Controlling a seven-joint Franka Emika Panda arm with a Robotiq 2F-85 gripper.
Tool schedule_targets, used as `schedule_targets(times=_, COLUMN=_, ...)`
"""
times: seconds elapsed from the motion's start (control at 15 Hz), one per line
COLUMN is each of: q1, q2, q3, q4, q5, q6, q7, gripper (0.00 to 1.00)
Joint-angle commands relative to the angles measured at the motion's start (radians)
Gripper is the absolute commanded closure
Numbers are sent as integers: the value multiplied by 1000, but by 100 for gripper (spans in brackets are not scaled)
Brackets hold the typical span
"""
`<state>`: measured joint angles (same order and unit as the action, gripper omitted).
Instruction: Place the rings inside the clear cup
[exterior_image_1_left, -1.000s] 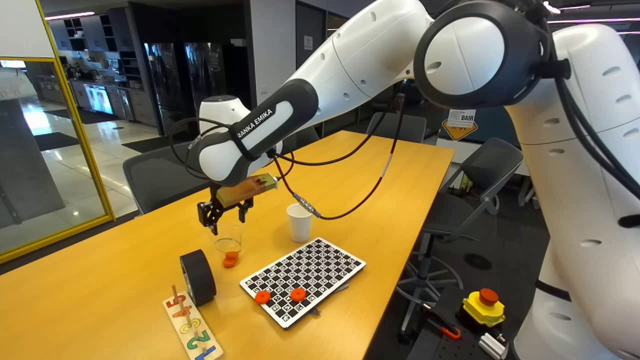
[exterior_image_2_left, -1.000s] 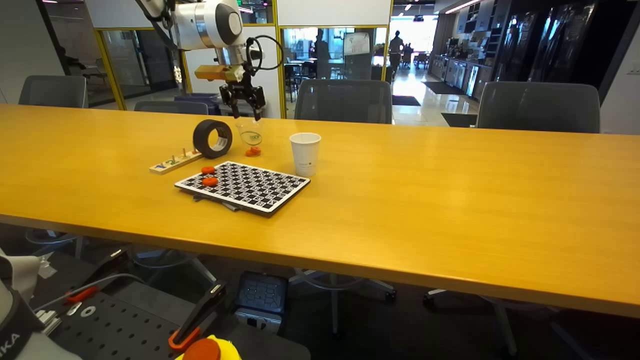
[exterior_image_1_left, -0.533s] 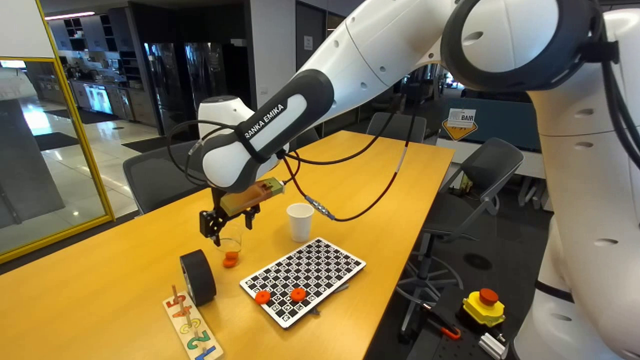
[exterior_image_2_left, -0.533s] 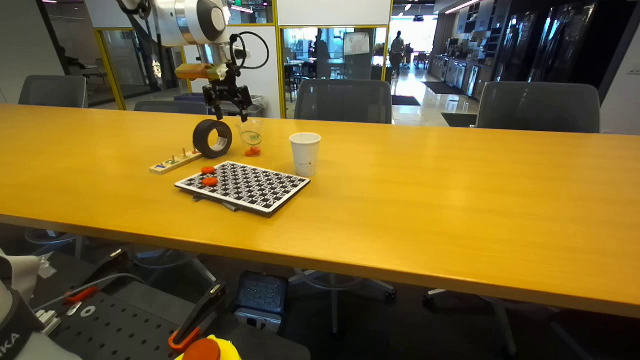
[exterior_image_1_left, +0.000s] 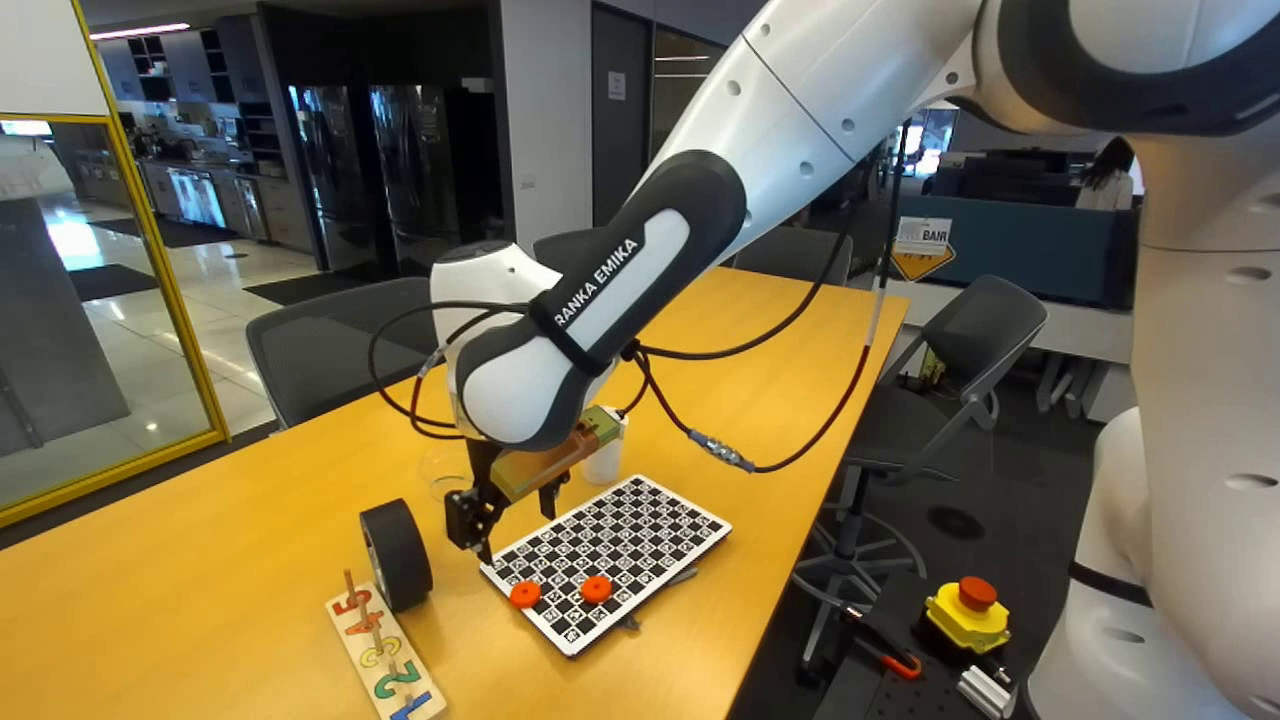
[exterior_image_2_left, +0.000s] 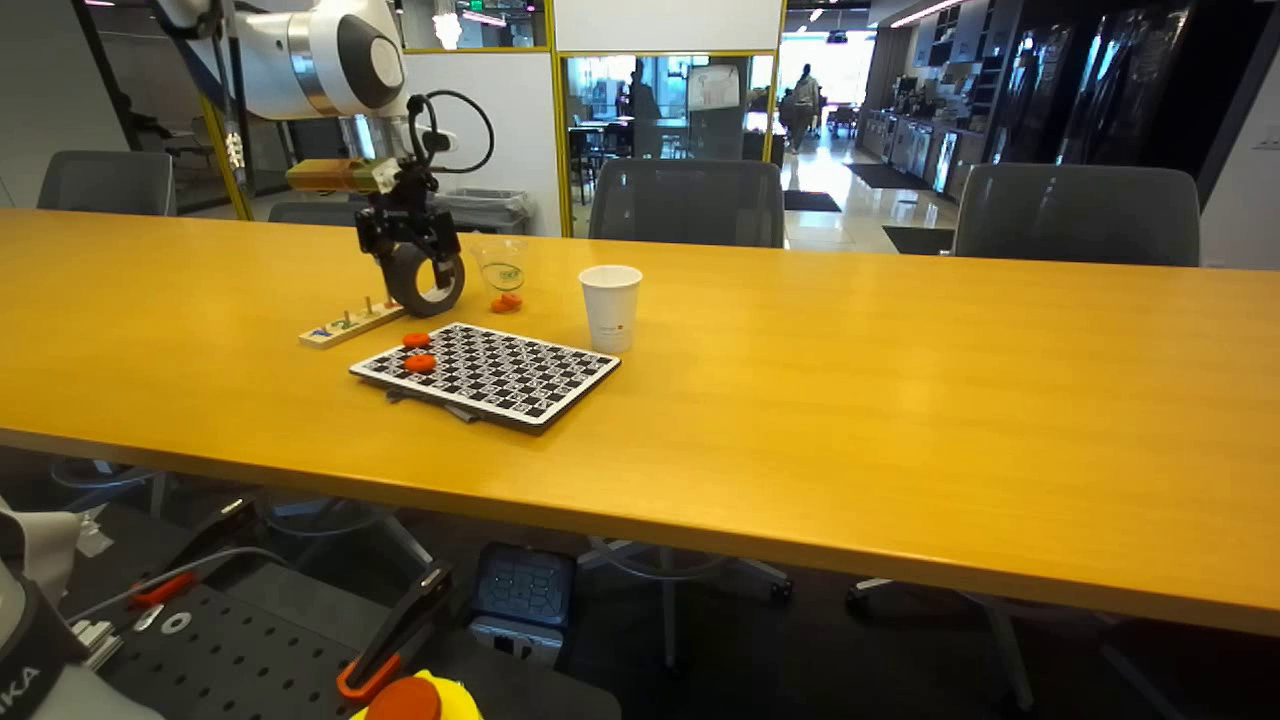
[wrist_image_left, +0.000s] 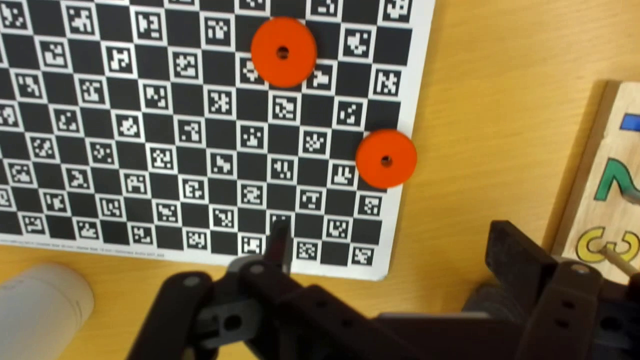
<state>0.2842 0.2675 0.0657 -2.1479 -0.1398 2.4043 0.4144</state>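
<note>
Tool has swung off the clear cup and down toward the checkered board; nothing else on the bench has visibly shifted. Tool's fingers spread wide, gap holds nothing. Nearest: ring 1, orange, flat at the board's edge, right of center in the wrist view. Key relation: it lies almost straight up-frame from the finger gap, not touched; round, no long axis, so probably mostly a centering job. Bit farther: ring 2, flat on the board, upper middle of the wrist view, up and left of ring 1, apart from it. Probable step: reaching for 1 of these, likely ring 1. Then tape roll, standing on edge, left of the board in an exterior view. Farther back: clear cup, upright, left of the white cup in both exterior views. 2 orange rings, as best I can count, look to be at its bottom through the clear wall. If so, 2 in, 2 to go.
</note>
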Motion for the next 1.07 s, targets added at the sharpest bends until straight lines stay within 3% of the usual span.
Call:
schedule_targets(times=0.0, q1=-7, q2=-10, q3=12, q4=-74, q5=-9, q6=59, q7=18, gripper=0)
schedule_targets(times=1.0, q1=-4, q2=103, q3=11, q4=-48, q5=10, q6=130, q7=-21, gripper=0)
